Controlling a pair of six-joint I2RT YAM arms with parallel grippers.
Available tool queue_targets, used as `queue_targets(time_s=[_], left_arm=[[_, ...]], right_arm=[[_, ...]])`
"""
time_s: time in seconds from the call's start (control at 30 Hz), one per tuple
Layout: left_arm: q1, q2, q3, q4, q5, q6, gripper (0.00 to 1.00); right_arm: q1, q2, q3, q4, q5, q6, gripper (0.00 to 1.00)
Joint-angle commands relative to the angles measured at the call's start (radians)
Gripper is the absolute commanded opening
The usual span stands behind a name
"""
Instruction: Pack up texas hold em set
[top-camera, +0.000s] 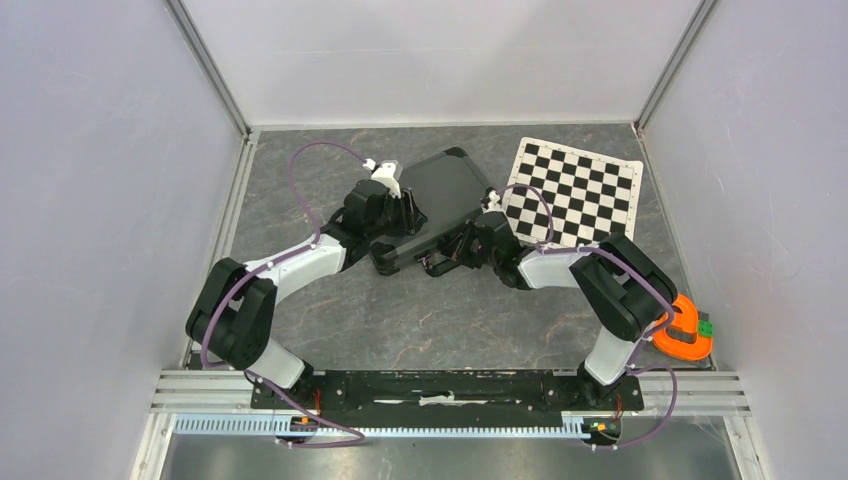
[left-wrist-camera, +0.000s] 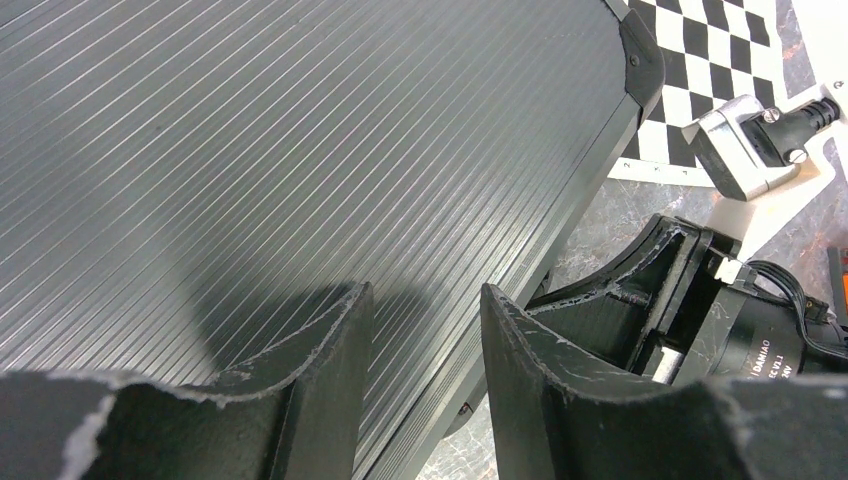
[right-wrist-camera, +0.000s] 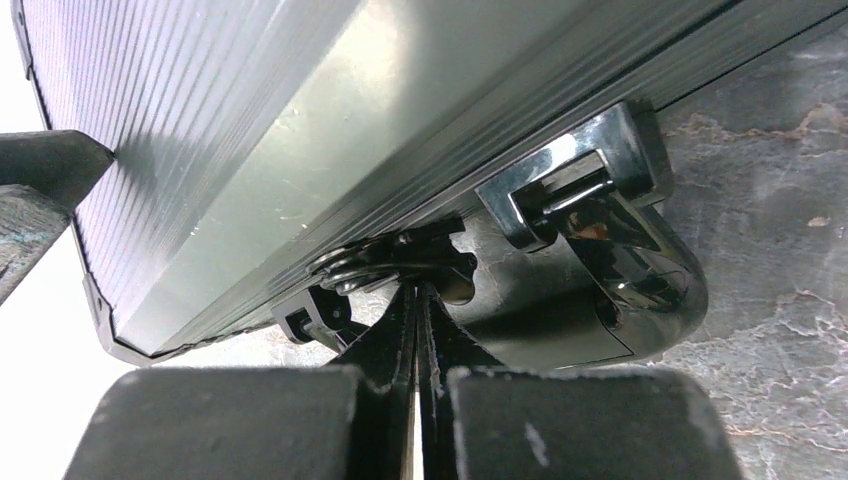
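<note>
Both arms stretch forward to the closed briefcase (top-camera: 440, 195) lying mid-counter (top-camera: 420, 320). The left gripper (left-wrist-camera: 425, 295) hangs over its ribbed lid, jaws slightly apart, holding nothing. The right gripper (right-wrist-camera: 415, 292) has its jaws pressed together at the case's front edge, beside a latch (right-wrist-camera: 590, 200)

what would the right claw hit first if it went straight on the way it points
Most likely the dark latch fitting on the front edge of the briefcase, just ahead of the shut right claw.
</note>
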Motion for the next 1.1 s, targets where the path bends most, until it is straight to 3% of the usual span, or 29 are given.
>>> queue_targets(time_s=[0.0,0.37,0.57,1.07], left_arm=[[-0.007,0.063,-0.033,-0.208,-0.017,0.048,0.51],[-0.009,0.064,-0.034,-0.210,-0.021,0.052,0.51],[-0.009,0.065,-0.032,-0.212,-0.022,0.051,0.51],[-0.010,0.066,-0.030,-0.213,-0.018,0.052,0.51]], right_arm=[[0.002,0.020,0.044,-0.027,0.104,-0.058,0.00],[0.033,-0.146,0.058,-0.100,0.170,-0.434,0.00],[0.059,-0.128,0.109,-0.162,0.192,-0.605,0.00],[0.113,-0.022,0.076,-0.092,0.234,-0.627,0.00]])
